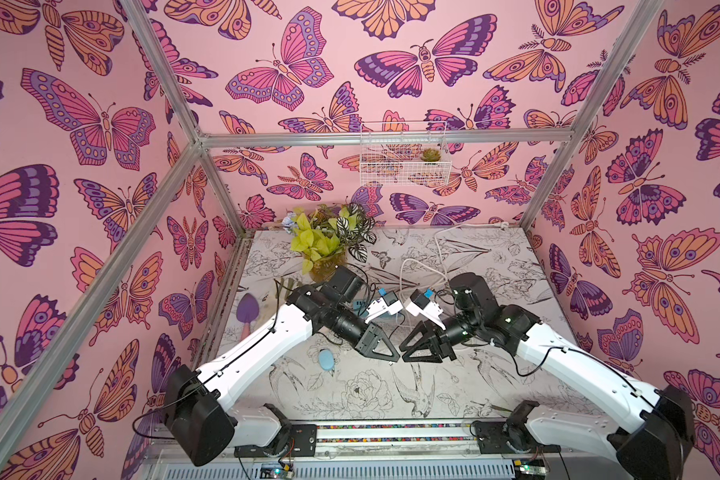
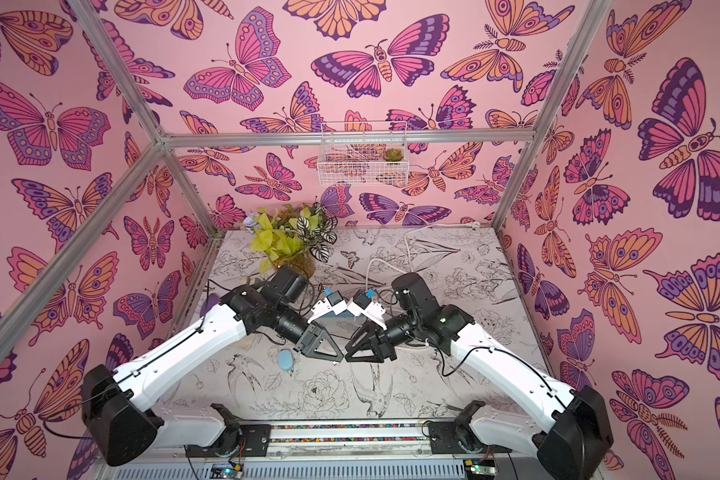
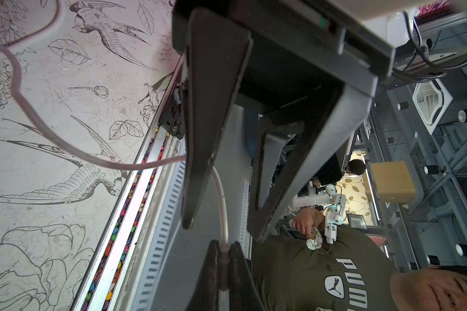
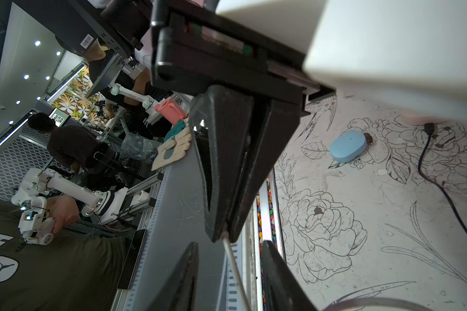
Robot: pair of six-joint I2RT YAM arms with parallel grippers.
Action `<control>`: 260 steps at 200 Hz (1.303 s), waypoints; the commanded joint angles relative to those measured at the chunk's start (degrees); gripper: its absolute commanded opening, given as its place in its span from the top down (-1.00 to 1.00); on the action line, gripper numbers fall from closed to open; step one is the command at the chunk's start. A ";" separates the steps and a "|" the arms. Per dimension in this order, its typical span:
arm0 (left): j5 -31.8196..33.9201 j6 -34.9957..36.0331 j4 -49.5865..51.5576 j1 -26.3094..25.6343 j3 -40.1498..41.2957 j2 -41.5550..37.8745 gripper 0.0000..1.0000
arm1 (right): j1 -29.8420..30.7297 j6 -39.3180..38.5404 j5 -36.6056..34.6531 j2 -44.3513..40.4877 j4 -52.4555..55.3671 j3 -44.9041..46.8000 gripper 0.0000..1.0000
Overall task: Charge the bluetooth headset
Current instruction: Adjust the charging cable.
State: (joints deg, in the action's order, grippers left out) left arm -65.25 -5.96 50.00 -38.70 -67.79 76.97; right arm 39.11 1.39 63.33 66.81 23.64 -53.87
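The bluetooth headset is a light blue oval case (image 1: 327, 359) (image 4: 348, 145) lying flat on the table, to the left of both grippers and apart from them. My left gripper (image 3: 223, 246) is shut on a thin white charging cable (image 3: 221, 199) near its end. In both top views the left gripper (image 1: 395, 356) (image 2: 338, 355) meets my right gripper (image 1: 405, 353) tip to tip above the table's middle. The right gripper (image 4: 231, 250) is open, with the cable (image 4: 236, 272) running between its fingers without touching them. The cable's plug is hidden.
The white cable (image 1: 416, 266) loops back towards the rear wall. A black cable (image 4: 426, 150) lies near the case. A potted plant (image 1: 329, 241) stands at the back left, with a purple trowel (image 1: 248, 311) at the left edge. A wire basket (image 1: 404, 153) hangs on the wall.
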 commanded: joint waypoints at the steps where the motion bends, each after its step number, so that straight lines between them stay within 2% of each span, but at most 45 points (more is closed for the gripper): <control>1: -2.02 1.73 1.33 -0.24 -1.38 0.71 1.00 | 0.63 -1.66 0.12 0.94 2.14 -2.42 0.40; 27: -1.81 1.91 1.33 -0.24 -1.46 0.54 1.00 | 0.67 -2.27 0.52 1.48 2.48 -2.65 0.82; 51: -1.09 1.91 1.31 -0.18 -1.39 0.24 1.00 | 0.65 -2.53 -0.41 1.22 1.86 -2.25 1.00; 57: -0.66 1.91 1.48 -0.16 -1.44 0.24 1.00 | 0.62 -2.46 -0.49 1.14 1.62 -2.13 1.00; 78: -0.05 1.74 1.68 0.26 -0.83 -0.41 0.70 | 0.37 -2.08 -0.43 1.04 0.77 -1.96 1.00; 87: -0.07 1.65 1.65 0.46 -0.50 -0.82 0.67 | 0.15 -1.77 -0.40 1.05 0.38 -1.90 1.00; 121: -0.25 1.37 1.64 0.85 0.46 -1.99 0.65 | -0.25 -0.30 -0.65 0.73 -1.58 -1.28 1.00; 139: -0.66 1.30 1.68 1.03 0.80 -2.45 0.75 | -0.34 0.37 -1.13 0.41 -2.52 -0.98 1.00; 176: -0.74 0.96 1.68 1.48 1.70 -3.34 0.75 | -0.51 1.68 -1.89 -0.25 -3.92 -0.14 1.00; 195: -0.84 0.86 1.68 1.69 1.85 -3.48 0.85 | -0.51 1.94 -2.15 -0.51 -4.13 -0.10 1.00; 211: -0.75 0.68 1.68 1.87 2.18 -3.48 0.61 | -0.64 2.06 -2.65 -0.72 -4.30 0.07 1.00; 228: -0.71 0.42 1.68 2.00 2.38 -5.67 0.59 | -0.70 2.54 -2.60 -0.65 -4.90 0.26 1.00; 260: -0.62 0.33 1.68 2.22 2.72 -6.21 0.82 | -0.66 3.59 -2.43 -0.81 -6.19 0.78 1.00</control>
State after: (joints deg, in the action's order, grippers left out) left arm -64.58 -5.96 51.03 -36.97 -65.87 72.42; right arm 38.65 3.57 61.58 66.89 19.03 -53.95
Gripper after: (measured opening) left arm 0.125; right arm 0.061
